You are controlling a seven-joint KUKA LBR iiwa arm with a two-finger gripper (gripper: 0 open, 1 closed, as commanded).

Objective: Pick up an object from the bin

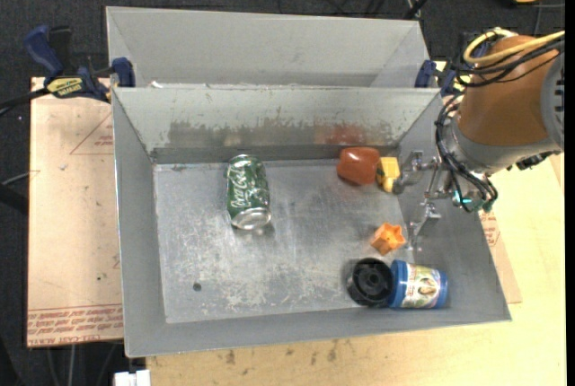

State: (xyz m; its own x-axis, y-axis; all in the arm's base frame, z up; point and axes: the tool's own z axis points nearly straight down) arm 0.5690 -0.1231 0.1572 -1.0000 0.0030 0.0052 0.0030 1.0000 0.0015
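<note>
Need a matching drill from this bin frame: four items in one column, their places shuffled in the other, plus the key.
Things:
1. green can
2. red round thing
3. small orange piece
4. blue jar with black lid

Places:
a. near the front wall, view's right, lying on its side
b. at the back wall, beside a yellow block
c. view's left of the bin's middle, lying on its side
d. next to the pincer, on its view-left

Pairs: 1-c, 2-b, 3-d, 4-a

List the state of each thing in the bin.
Green can: lying on its side.
Blue jar: lying on its side, black lid on.
Red round thing: resting at the back wall.
Yellow block: beside the red thing.
Orange piece: lying loose.
Gripper: beside the orange piece.
</note>
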